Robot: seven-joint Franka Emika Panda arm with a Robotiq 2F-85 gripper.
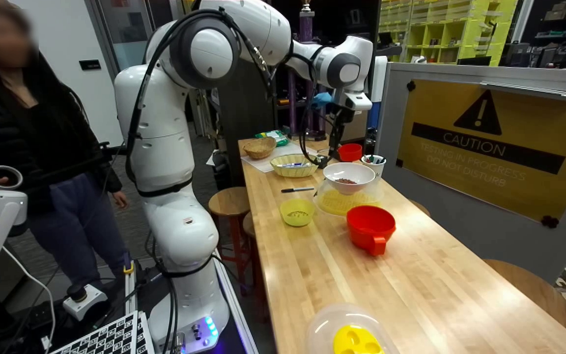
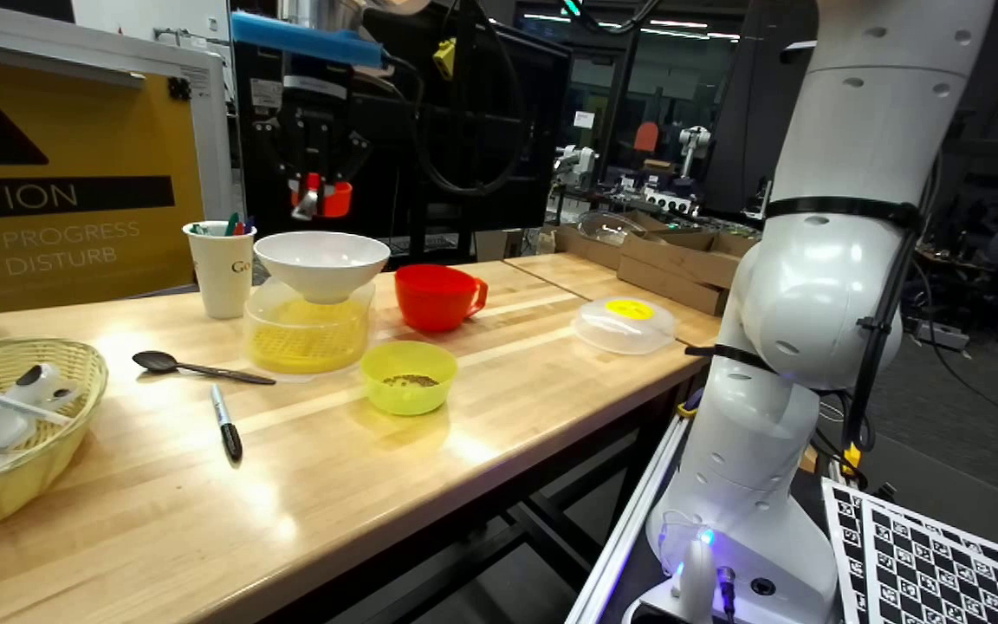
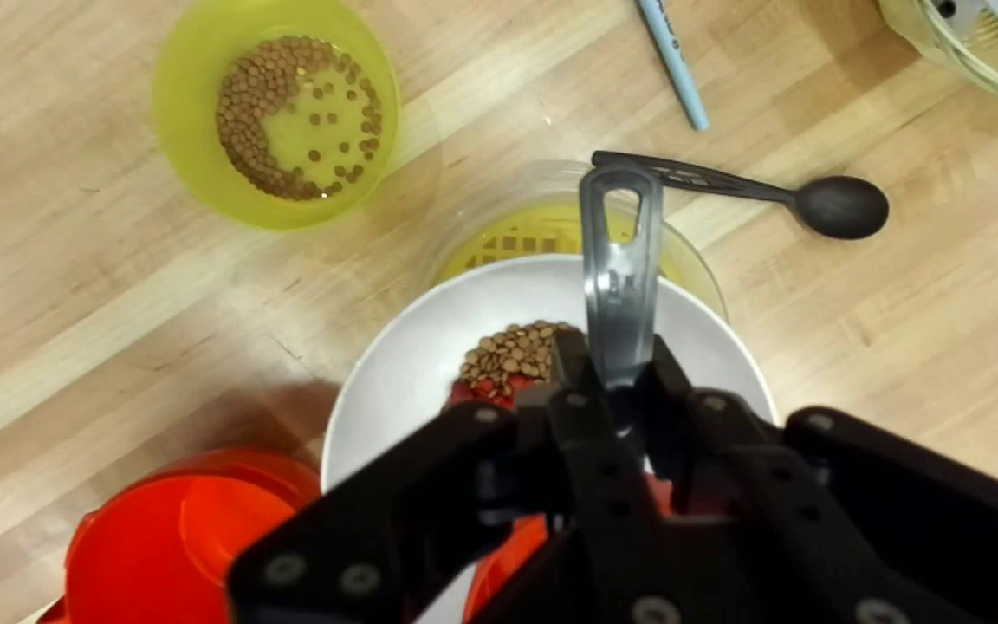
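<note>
My gripper (image 3: 619, 362) is shut on the grey handle (image 3: 618, 269) of a small red cup (image 1: 351, 152); the handle's slotted end sticks out past the fingers. Most of that cup is hidden behind the jaws in the wrist view. It hangs above a white bowl (image 2: 321, 256) holding brown lentil-like pieces (image 3: 512, 351) and some red bits. The bowl rests on a clear container with a yellow grid (image 2: 308, 342). Beside it stand a larger red cup (image 2: 434, 299) with its own handle and a yellow-green cup (image 3: 183, 165) with more brown pieces. A black spoon (image 3: 837, 208) lies near the container.
A black-capped marker (image 2: 226, 425) lies near a pale basket (image 2: 48, 468) of pens. A paper cup of pens (image 2: 226, 277) stands beside the bowl. Further along are a clear lid with yellow centre (image 2: 625, 329) and cardboard boxes (image 2: 672, 277). A person (image 1: 42, 142) stands behind the arm.
</note>
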